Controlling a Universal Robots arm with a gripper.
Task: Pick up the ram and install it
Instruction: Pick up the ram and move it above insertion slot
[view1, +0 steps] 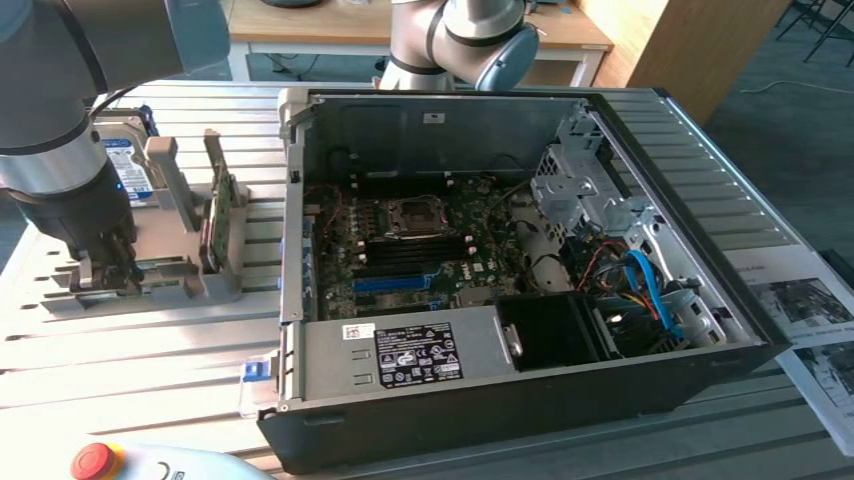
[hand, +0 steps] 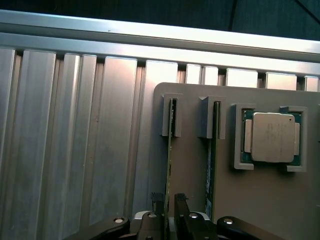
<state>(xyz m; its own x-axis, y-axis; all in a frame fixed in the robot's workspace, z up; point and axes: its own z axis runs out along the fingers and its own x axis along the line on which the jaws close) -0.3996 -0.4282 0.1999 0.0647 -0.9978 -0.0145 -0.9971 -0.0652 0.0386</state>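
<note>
Closest to the wrist camera, the tool (hand: 169, 201) straddles the near end of the ram (hand: 169, 150). That stick stands on edge in the grey holder (hand: 270, 200), its far end in a slotted bracket. Whether the tool is pinching the stick or merely spread around it, I cannot tell.

A slatted aluminium worktop (view1: 134, 350) carries everything. Toward the exterior view's right lies an open computer case (view1: 534, 420) with its motherboard (view1: 400, 250) facing up. The robot arm (view1: 54, 150) reaches down onto the holder at the exterior view's left. A hard drive (view1: 118, 165) with a blue-white label stands partly hidden by the arm.

A second ram stick (hand: 212, 150) stands parallel just beside the first, between it and the square silver processor (hand: 272, 136), which sits in its own recess of the holder. A red stop button (view1: 94, 460) sits at the exterior view's bottom edge.
</note>
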